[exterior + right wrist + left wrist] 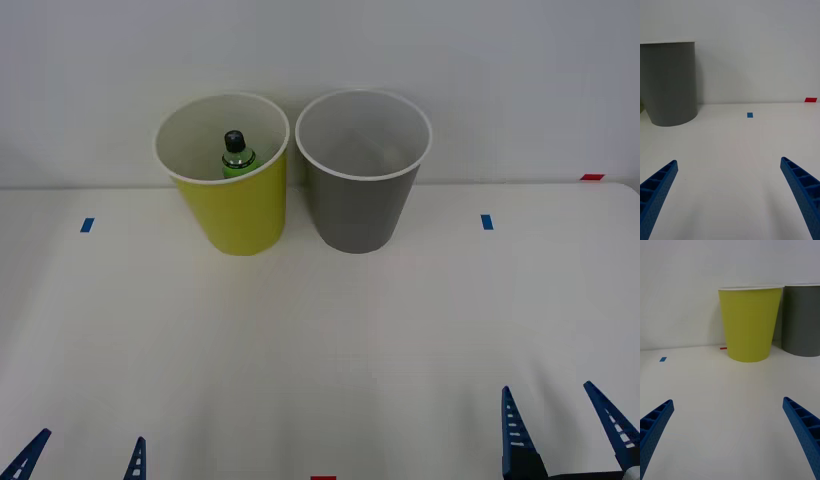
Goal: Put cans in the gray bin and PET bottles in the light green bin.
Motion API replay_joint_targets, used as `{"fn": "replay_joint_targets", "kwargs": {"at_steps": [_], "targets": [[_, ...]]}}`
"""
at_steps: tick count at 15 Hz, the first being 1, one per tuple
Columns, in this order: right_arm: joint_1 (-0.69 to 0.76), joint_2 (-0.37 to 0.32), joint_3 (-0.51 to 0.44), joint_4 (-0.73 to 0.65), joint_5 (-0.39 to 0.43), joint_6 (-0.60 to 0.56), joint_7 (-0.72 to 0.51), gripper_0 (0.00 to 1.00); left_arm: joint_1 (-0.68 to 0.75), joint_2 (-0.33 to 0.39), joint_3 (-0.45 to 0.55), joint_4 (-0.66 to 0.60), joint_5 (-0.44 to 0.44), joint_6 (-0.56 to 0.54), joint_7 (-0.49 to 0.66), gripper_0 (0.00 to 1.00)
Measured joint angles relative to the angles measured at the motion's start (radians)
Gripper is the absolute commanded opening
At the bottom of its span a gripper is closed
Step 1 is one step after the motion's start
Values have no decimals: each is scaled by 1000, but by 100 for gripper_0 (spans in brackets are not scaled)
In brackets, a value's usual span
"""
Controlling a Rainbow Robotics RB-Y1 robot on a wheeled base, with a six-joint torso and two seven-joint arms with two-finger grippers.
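PET bottle (238, 155): I see it standing upright inside the light green bin, black cap up, green contents and label showing above the near rim. No writing on the label that I can read.
light green bin (235, 205): upright near the table's far edge, left of centre, white rim and white inside. In the left wrist view (748, 324) its outer wall is plain, no print.
gray bin (362, 200): upright just beside the light green bin on its right, same far edge. Rims are close; I can't tell if they touch. White inside, nothing visible in it from the front view. Wall is plain in the right wrist view (672, 82).
table (320, 340): white surface.
blue tape marks: one toward the left edge (87, 225), one toward the right edge (486, 222), both roughly level with the bin bases.
red tape marks: one at the far right corner (592, 177), one at the middle of the near edge (322, 478). No text on any tape.
left gripper (82, 458): at the near edge, left side, blue ribbed fingers spread wide, holding nothing, well apart from the bins.
right gripper (565, 430): at the near edge, right side, fingers spread wide, holding nothing, well apart from the bins.
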Motion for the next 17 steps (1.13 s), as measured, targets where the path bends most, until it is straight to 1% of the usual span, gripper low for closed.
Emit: {"fn": "replay_joint_targets", "kwargs": {"at_steps": [17], "targets": [[0,0,0,0,0,0,0,95,0,0,0,0,0,0,0,100]]}}
